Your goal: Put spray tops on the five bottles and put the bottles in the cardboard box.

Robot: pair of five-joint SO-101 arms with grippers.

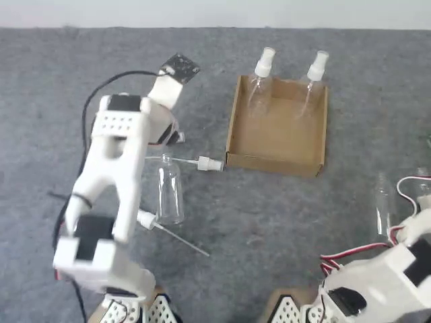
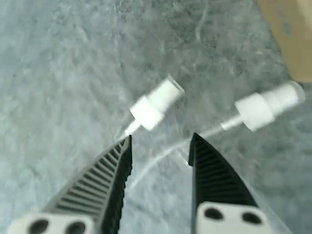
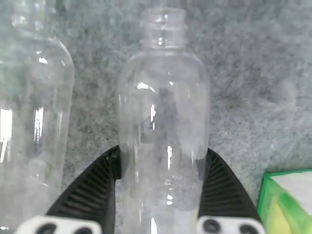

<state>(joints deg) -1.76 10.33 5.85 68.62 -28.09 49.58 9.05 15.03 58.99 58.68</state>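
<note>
Two clear bottles with white spray tops (image 1: 261, 82) (image 1: 314, 81) stand in the cardboard box (image 1: 275, 160). A capless bottle (image 1: 170, 188) lies on the grey mat beside the left arm (image 1: 114, 182). Loose spray tops (image 1: 210, 163) lie near the box and by the arm (image 1: 147, 219). My left gripper (image 2: 158, 141) hangs open over the mat, just short of two spray tops (image 2: 156, 105) (image 2: 268, 105). My right gripper (image 3: 161, 158) is shut on a capless bottle (image 3: 163, 112) (image 1: 384, 202) lying on its side, one finger (image 3: 105, 180) on each side. A second capless bottle (image 3: 34, 97) (image 1: 423, 180) lies beside it.
The box's cardboard corner (image 2: 287, 34) shows near the left gripper. A green and yellow object (image 3: 287, 200) sits close to the held bottle. A long thin dip tube (image 1: 185, 243) trails from one loose spray top. The right arm (image 1: 384, 282) is at the near right corner.
</note>
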